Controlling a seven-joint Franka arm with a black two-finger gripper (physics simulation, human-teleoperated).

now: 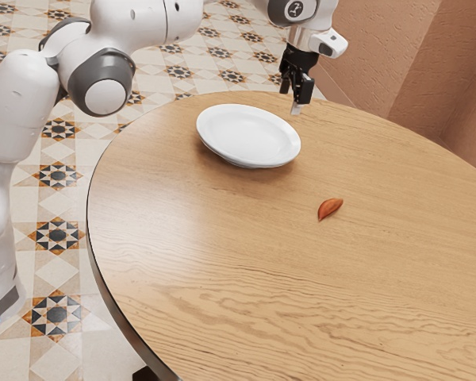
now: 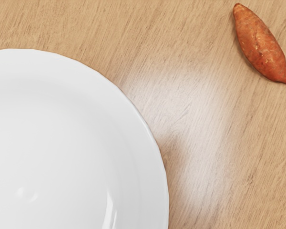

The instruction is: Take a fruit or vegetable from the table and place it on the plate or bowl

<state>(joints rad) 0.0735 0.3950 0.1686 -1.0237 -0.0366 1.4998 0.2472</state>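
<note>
- The round wooden surface (image 1: 222, 278) carries just two things, a plate and a sweet potato. It stands over a patterned tile floor (image 1: 55, 171).
- The white arm (image 1: 32, 95) comes in from the exterior view's left and reaches across the far side of the surface, ending high above the wood.
- The white plate (image 1: 248, 135) sits toward the far part of the surface and has nothing on it. From the wrist view its bare inside is plain white, with no food on it.
- The black pincer (image 1: 296, 107) hangs tip-down near the plate's rim, toward the exterior view's right, high above the wood. I cannot tell how wide it stands from this angle. It has hold of nothing, since the only piece of produce lies free on the wood.
- The sweet potato (image 1: 330, 208), small, orange-brown and tapering to a point, lies flat on the surface. It is well apart from the plate, nearer the camera and toward the exterior view's right, and well apart from the pincer too. In the wrist view it lies past the plate's rim with bare wood between them.
- Judged from this, nothing of the task is done: the reach to the sweet potato, the grasp, the lift, the carry and the set-down on the plate are all left.
</note>
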